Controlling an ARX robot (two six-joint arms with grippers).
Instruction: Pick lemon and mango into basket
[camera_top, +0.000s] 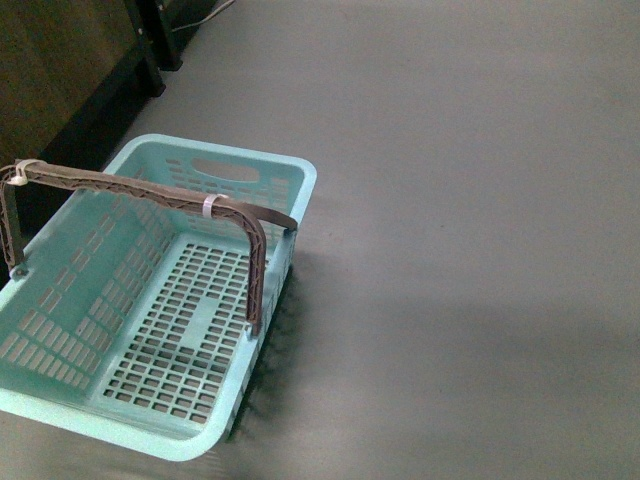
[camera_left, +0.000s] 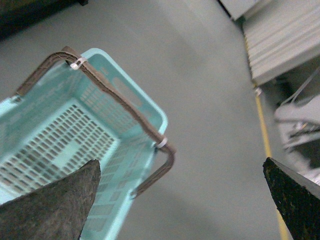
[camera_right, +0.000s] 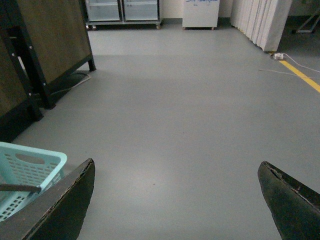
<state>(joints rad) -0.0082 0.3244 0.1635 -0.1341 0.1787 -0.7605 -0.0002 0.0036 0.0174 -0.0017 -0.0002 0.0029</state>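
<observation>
The light teal basket stands on the grey floor at the lower left of the front view, with nothing in it and its brown ribbed handle arched over it. The left wrist view shows the basket and its handle from above. My left gripper is open above the basket's edge, nothing between its fingers. A corner of the basket shows in the right wrist view, where my right gripper is open over bare floor. The lemon and the mango are out of view. Neither arm shows in the front view.
A dark wooden cabinet on black legs stands behind the basket at the far left. The right wrist view shows glass-door units, a white cabinet and curtains at the far wall, and a yellow floor line.
</observation>
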